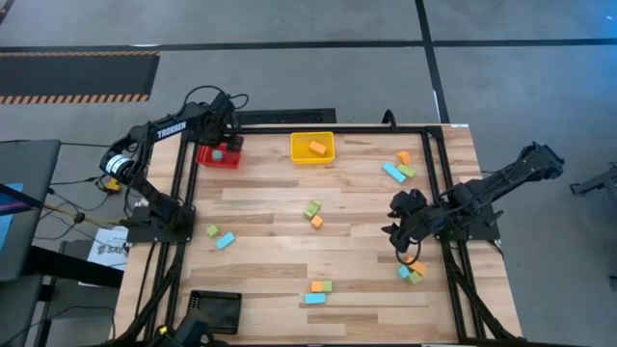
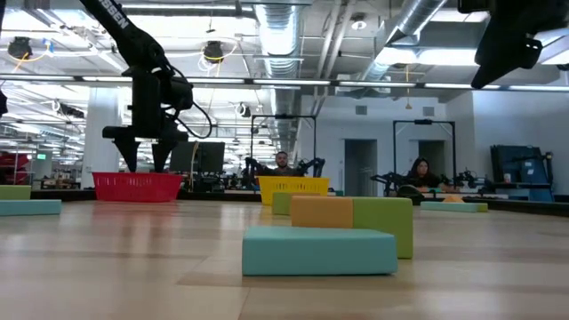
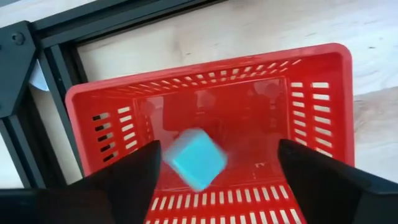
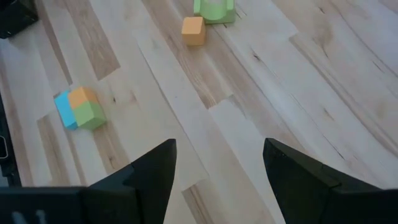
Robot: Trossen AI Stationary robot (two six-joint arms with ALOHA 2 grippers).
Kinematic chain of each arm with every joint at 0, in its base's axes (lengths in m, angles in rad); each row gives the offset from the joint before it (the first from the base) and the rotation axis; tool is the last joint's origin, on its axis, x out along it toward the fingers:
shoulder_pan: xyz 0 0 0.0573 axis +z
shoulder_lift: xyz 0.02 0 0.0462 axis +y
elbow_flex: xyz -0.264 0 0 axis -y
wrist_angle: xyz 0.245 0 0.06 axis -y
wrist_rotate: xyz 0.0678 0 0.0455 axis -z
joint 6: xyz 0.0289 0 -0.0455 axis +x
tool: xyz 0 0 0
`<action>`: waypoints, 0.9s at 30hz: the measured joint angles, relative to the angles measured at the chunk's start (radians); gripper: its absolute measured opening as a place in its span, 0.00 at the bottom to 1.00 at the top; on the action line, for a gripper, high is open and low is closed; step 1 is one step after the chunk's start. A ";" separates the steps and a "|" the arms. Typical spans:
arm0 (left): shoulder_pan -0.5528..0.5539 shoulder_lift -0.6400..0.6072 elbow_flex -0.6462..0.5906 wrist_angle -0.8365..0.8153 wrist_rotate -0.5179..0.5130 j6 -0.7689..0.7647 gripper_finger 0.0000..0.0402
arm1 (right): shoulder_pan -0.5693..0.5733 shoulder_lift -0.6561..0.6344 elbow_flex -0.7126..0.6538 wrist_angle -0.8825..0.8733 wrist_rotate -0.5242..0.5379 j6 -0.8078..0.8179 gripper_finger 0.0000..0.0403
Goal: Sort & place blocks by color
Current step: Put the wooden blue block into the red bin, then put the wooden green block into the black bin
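- Blocks: small orange, light blue and light green pieces lie scattered over the wooden table (image 1: pixel 289 207) in several clusters. One light blue block (image 3: pixel 195 159) sits inside the red bin (image 3: pixel 334 93) at the far left of the table; its outline is blurred, so whether it has come to rest cannot be told. One orange block (image 1: pixel 317 147) lies in the yellow bin (image 1: pixel 298 157).
- Left gripper (image 3: pixel 217 174): positioned directly above the red bin, fingers spread apart, not touching the blue block between and below them.
- Right gripper (image 4: pixel 217 168): hovering over bare table on the right side, fingers apart, holding nothing. A cluster of blue, orange and green blocks (image 4: pixel 79 107) lies some way ahead of it; a green block (image 4: pixel 213 9) and an orange block (image 4: pixel 193 30) lie farther off.
- Step in hand (judged): release of a light blue block into the red bin. Sorting is at an early stage; most blocks remain on the table.
- Next move (judged): raise the left arm clear of the bin wall, then travel to the nearest loose pair, green block (image 1: pixel 212 231) and blue block (image 1: pixel 226 241). These two lie close together, so the fingers must straddle one piece without pushing its neighbour.
- A black tray (image 1: pixel 214 310) at the near left edge shows no blocks.
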 joint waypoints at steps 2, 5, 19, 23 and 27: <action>0.000 -0.002 0.000 -0.002 0.000 -0.001 0.84 | 0.000 0.000 0.000 0.000 0.000 -0.001 0.65; -0.005 -0.024 0.004 -0.009 0.000 -0.003 0.85 | 0.000 0.000 0.000 0.000 0.000 -0.002 0.65; -0.448 -0.197 0.064 0.041 0.149 0.021 0.80 | -0.001 0.000 0.000 0.002 0.009 -0.002 0.65; -0.689 -0.191 0.064 0.162 0.137 0.072 0.80 | -0.014 0.000 0.000 0.019 0.005 -0.002 0.65; -0.861 -0.169 0.063 0.300 0.057 0.049 0.80 | -0.027 0.000 0.000 0.048 -0.019 -0.002 0.65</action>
